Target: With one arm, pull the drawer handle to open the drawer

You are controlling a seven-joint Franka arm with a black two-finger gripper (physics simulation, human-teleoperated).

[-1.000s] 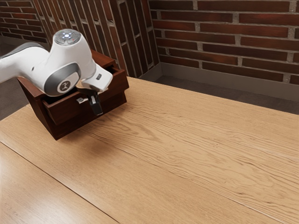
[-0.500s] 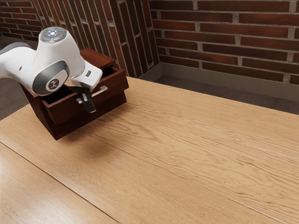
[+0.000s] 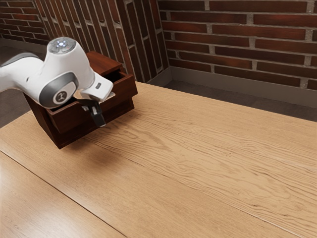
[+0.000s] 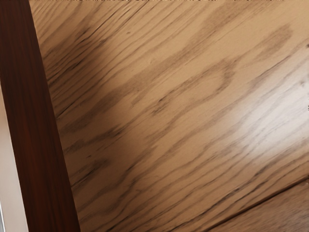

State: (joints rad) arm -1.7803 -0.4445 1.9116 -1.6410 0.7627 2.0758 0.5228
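1. Table [image 3: 208,168]: light oak planks with strong grain, running across most of the exterior view. In the wrist view the same grain [image 4: 183,121] lies under the hand, partly in shadow.
2. Brick wall [image 3: 237,34]: red-brown bricks behind the table, with a grey floor [image 3: 247,96] at its foot.
3. Arm [image 3: 59,74]: white with grey joints, coming in from the exterior view's left and bent down over the chest.
4. Chest [image 3: 74,131]: small, dark red-brown wood, standing on the table at the exterior view's left, near the corner of the wall.
5. Drawer [image 3: 124,87]: the chest's upper one, standing partly out of the chest's front, with a dark gap showing behind its front board. Its handle is hidden behind the hand.
6. Dark wood strip [image 4: 34,135]: seen in the wrist view close beside the hand, upright against the table's grain. Which part of the chest it belongs to cannot be told.
7. Gripper [image 3: 97,116]: black, hanging down just in front of the drawer's front board. Whether it grips anything, or how wide it stands, cannot be told.
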